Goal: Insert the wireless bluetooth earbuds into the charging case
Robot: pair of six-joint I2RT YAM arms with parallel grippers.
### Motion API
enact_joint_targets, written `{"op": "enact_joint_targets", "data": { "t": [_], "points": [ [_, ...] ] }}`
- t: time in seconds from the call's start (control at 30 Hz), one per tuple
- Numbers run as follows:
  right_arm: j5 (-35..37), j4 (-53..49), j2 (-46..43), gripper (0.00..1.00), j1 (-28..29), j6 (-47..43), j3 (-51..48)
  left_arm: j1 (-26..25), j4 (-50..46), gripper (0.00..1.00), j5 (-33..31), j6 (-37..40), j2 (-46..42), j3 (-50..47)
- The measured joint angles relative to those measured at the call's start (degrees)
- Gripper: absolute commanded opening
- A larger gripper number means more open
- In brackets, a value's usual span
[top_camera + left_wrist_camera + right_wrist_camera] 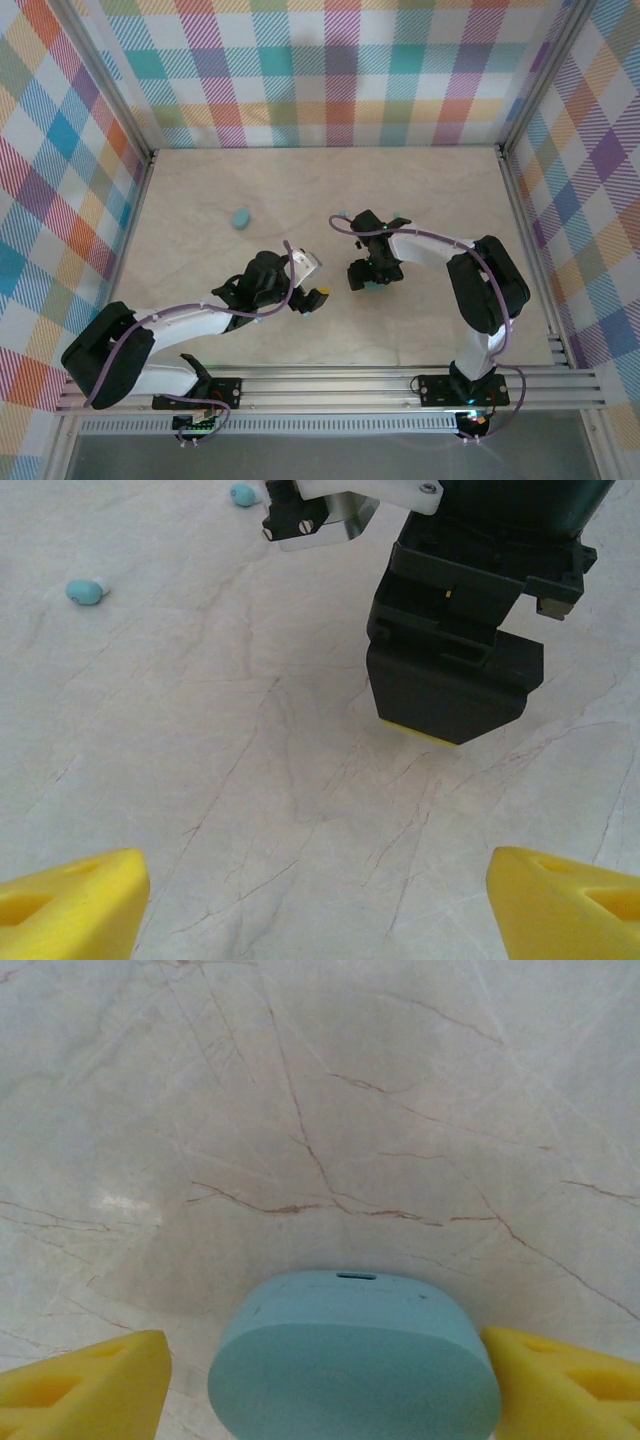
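Note:
A light-blue oval charging case (352,1360) lies shut on the marble table between the yellow fingers of my right gripper (325,1385). The right finger (560,1385) is at the case's side; a gap shows between the left finger (85,1385) and the case, so the gripper is open. From above, the right gripper (370,274) hangs over this case (372,288). My left gripper (312,296) is open just left of it, nothing between its fingers (70,900). Two tiny light-blue earbuds (85,590) (243,494) lie on the table beyond it.
A second light-blue oval case (240,217) lies alone at mid-left of the table (200,190). The right gripper's black body (455,670) stands close ahead of the left gripper. Plaid walls enclose the table on three sides.

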Motion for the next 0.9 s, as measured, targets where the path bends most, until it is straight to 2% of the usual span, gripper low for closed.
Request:
{"op": "enact_joint_targets", "data": {
  "t": [0.17,0.33,0.43,0.6,0.7,0.8,0.9],
  "points": [
    [0.3,0.0,-0.1,0.60,0.0,0.2,0.0,0.0,-1.2,0.86,-2.0,-2.3,-3.4,0.1],
    [1.0,-0.7,-0.2,0.57,0.0,0.4,0.3,-0.1,-2.3,0.85,-4.1,-6.6,-7.8,0.9],
    [2.2,-2.8,-0.4,0.57,-0.1,1.5,1.6,-0.1,-2.8,0.84,-6.4,-11.9,-9.1,1.9],
    [2.3,-6.5,-3.9,0.54,-1.1,5.0,5.4,-0.2,-3.0,0.76,-6.5,-28.0,-2.8,6.7],
    [0.4,-7.6,-7.6,0.52,-2.8,8.1,8.0,-0.9,2.6,0.75,-5.3,-37.3,2.1,6.5],
    [-2.5,-8.0,-11.3,0.50,-4.6,11.3,9.9,-2.2,9.4,0.76,-4.6,-44.0,5.9,5.5],
    [-5.3,-8.5,-13.6,0.50,-5.9,13.7,11.5,-2.9,14.5,0.75,-2.9,-46.9,8.2,5.8]
  ]
}}
